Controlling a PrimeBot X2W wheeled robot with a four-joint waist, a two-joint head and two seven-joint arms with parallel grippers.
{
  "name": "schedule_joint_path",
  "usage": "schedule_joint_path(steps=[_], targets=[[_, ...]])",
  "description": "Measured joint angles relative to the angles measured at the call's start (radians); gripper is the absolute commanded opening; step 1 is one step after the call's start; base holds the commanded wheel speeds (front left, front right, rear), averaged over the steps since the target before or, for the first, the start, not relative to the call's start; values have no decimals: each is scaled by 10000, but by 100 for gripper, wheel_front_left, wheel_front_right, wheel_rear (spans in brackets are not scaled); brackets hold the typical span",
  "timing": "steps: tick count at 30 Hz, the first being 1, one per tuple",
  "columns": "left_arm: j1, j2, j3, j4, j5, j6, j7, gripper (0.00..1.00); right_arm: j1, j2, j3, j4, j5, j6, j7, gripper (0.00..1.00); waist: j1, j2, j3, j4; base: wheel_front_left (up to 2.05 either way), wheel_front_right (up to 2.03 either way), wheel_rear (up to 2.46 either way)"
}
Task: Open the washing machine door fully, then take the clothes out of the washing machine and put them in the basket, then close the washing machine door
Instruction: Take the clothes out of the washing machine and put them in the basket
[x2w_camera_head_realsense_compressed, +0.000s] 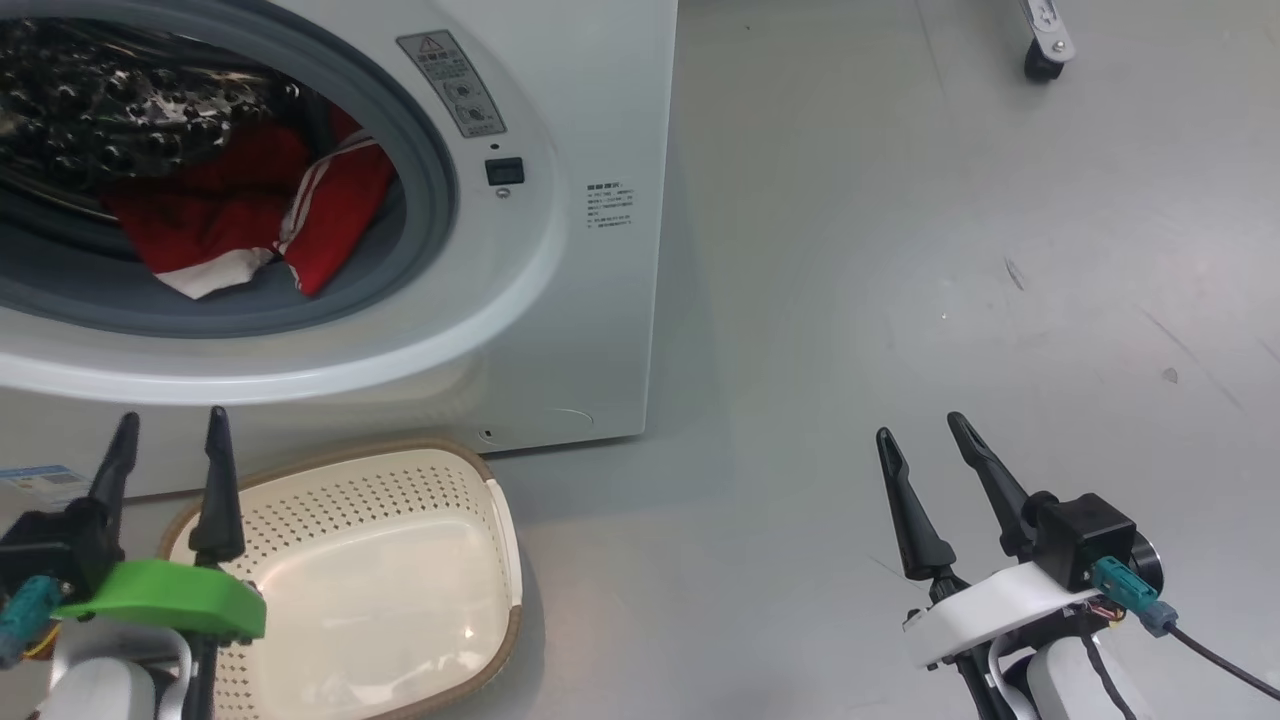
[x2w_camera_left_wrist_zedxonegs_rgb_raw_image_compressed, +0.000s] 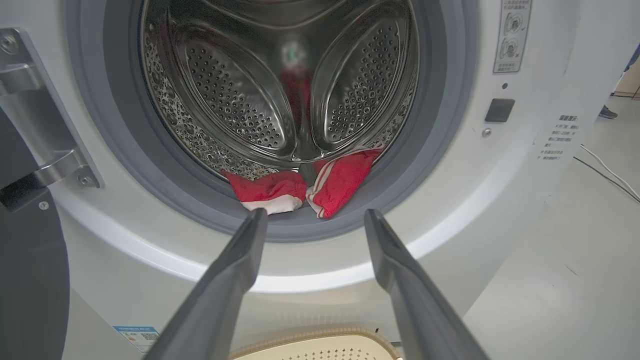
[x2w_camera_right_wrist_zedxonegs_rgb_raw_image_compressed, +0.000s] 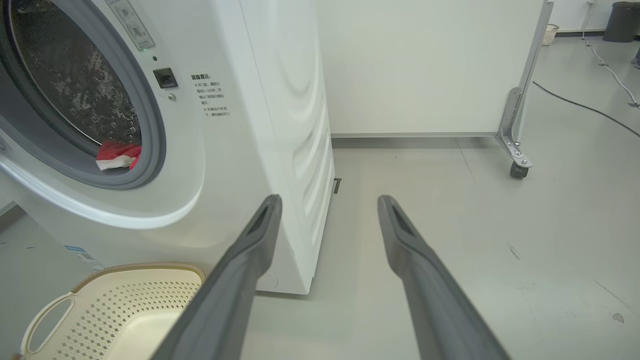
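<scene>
The white washing machine (x2w_camera_head_realsense_compressed: 590, 300) stands with its round mouth uncovered. Its door (x2w_camera_left_wrist_zedxonegs_rgb_raw_image_compressed: 30, 270) is swung out to the left, showing as a dark edge below the hinge in the left wrist view. Red clothes (x2w_camera_head_realsense_compressed: 250, 215) with white stripes lie at the front of the steel drum, against the grey gasket (x2w_camera_left_wrist_zedxonegs_rgb_raw_image_compressed: 280, 230); the clothes (x2w_camera_left_wrist_zedxonegs_rgb_raw_image_compressed: 310, 187) are straight ahead of my left gripper. The cream basket (x2w_camera_head_realsense_compressed: 350, 580) sits on the floor below the mouth with nothing in it. My left gripper (x2w_camera_head_realsense_compressed: 170, 435) is open at the basket's left rim. My right gripper (x2w_camera_head_realsense_compressed: 925, 435) is open over bare floor, right of the machine.
A white panel on castors (x2w_camera_right_wrist_zedxonegs_rgb_raw_image_compressed: 517, 167) stands behind the machine to the right. A dark cable (x2w_camera_right_wrist_zedxonegs_rgb_raw_image_compressed: 585, 107) runs across the grey floor (x2w_camera_head_realsense_compressed: 900, 250) at the far right. A small blue label (x2w_camera_head_realsense_compressed: 45, 485) is low on the machine's front.
</scene>
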Motion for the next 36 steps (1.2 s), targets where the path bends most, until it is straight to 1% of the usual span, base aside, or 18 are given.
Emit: schedule_joint_path(steps=[3,5,13,17,21,29,36], targets=[[-393,159,247,-134,-8,173,201,100,-90,12,125,-52,-61,0,0,100,0,0,370,-179,0,0,0],[-843,410,477,-272,0,318,389,100,-250,19,230,-153,-71,0,-2,100,0,0,751,-383,0,0,0],[-2117,1294,761,-370,244,512,1258,100,-662,63,585,-339,-71,2,0,100,0,0,1790,-1015,0,0,0],[-2634,1668,821,-94,351,698,1889,100,-860,96,811,-370,-67,2,-2,100,0,0,2261,-1380,0,0,0],[-3215,1856,1216,495,297,1101,2706,100,-1009,102,1022,-378,-52,4,0,100,0,0,2670,-1759,0,0,0],[-4483,2924,1141,1106,989,1252,3779,100,-1297,119,1691,-529,566,-29,0,100,0,0,3384,-2395,0,0,0],[-5536,3440,859,1622,1528,1302,4562,100,-1502,121,2038,-644,932,-201,-2,100,0,0,3843,-2804,0,0,0]])
